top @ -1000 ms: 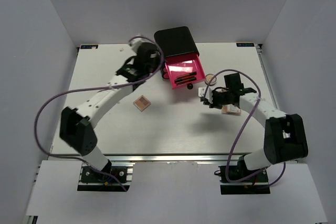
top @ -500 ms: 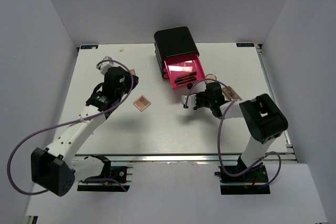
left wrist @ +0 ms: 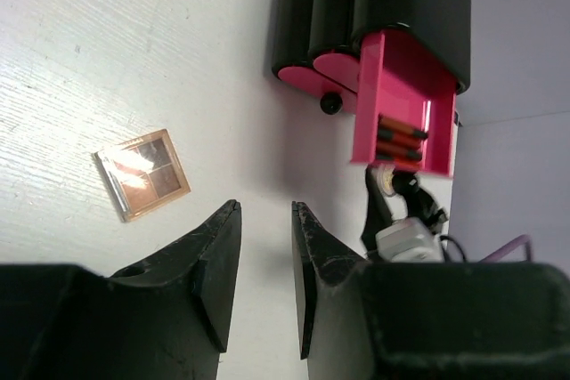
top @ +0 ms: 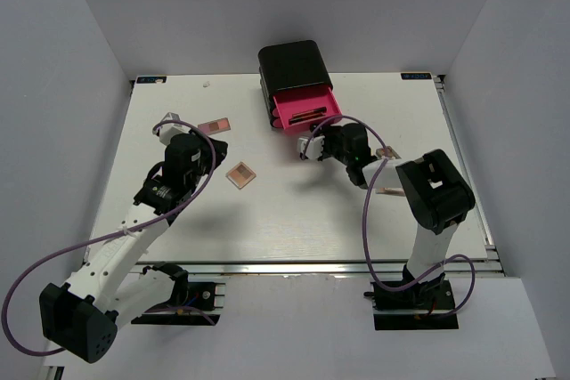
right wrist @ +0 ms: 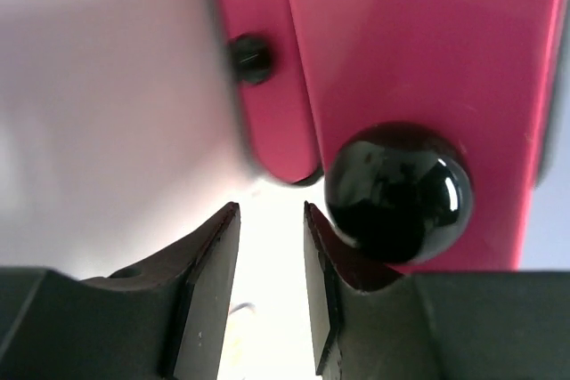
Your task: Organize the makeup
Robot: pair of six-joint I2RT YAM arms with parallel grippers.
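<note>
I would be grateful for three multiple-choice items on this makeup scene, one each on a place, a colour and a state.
1. Where do the thin sticks lie?
A. In the pulled-out pink drawer
B. In a cup
C. In a bag

2. What colour is the round knob on the pink front seen by the right wrist camera?
A. Gold
B. White
C. Black

3. How do the left fingers stand?
A. Shut on a brush
B. Apart, with nothing between them
C. Shut on a cloth

Answers:
1 A, since the left wrist view shows them lying inside it.
2 C, since it gleams black against the pink.
3 B, since a bare gap shows between them.
</note>
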